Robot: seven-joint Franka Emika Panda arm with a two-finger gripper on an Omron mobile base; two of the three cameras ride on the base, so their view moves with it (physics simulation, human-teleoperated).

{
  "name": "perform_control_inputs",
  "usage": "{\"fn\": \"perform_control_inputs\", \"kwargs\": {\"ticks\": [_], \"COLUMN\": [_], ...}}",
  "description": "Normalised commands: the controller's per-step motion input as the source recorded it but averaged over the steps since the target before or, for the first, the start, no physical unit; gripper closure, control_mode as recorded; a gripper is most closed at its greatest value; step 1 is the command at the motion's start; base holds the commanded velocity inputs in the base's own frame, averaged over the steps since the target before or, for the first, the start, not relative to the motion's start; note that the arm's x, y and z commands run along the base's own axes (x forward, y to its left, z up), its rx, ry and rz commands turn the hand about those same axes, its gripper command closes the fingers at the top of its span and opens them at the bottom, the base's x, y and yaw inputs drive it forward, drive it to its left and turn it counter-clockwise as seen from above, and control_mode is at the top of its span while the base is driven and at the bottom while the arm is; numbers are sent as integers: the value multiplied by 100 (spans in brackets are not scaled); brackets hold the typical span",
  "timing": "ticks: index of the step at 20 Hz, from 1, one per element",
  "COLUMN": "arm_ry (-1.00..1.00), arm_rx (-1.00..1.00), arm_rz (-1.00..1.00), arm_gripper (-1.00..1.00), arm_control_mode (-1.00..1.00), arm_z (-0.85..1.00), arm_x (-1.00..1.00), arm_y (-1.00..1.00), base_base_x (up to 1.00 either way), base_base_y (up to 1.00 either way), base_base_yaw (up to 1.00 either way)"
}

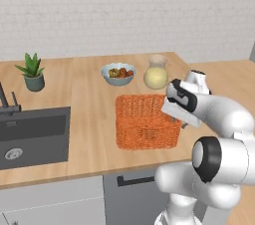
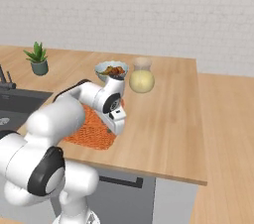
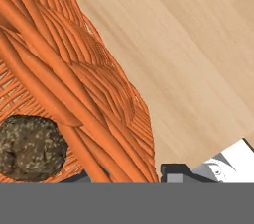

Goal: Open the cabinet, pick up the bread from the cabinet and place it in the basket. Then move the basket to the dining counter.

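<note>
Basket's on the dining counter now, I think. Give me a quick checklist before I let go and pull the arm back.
1. Basket sits flat on the dining counter: ok, bottom looks level on the wood.
2. Bread inside the basket: ok, in the hand view a dark loaf lies behind the woven wall.
3. Basket away from the counter's front edge: ok.
4. Gripper at the basket's right rim: ok; whether it grips: cannot tell.
5. Jar and bowl stand behind the basket, apart from it: ok.
</note>
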Motion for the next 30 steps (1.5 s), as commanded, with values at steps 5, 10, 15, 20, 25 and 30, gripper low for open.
{"fn": "perform_control_inputs", "kwargs": {"ticks": [5,10,15,20,25,30], "arm_ry": [0,0,0,-11,-20,-30], "arm_rx": [0,0,-6,-19,-26,-19], "arm_rz": [0,0,7,16,40,49], "arm_gripper": [100,-100,-100,-100,-100,-100], "arm_control_mode": [-100,-100,-100,-100,-100,-100], "arm_z": [-20,1,18,70,90,100], "arm_x": [30,8,10,-5,-53,-92], "arm_y": [-3,0,0,0,20,27], "base_base_x": [0,0,0,0,0,0], "base_base_y": [0,0,0,0,0,0], "base_base_yaw": [0,0,0,0,0,0]}}
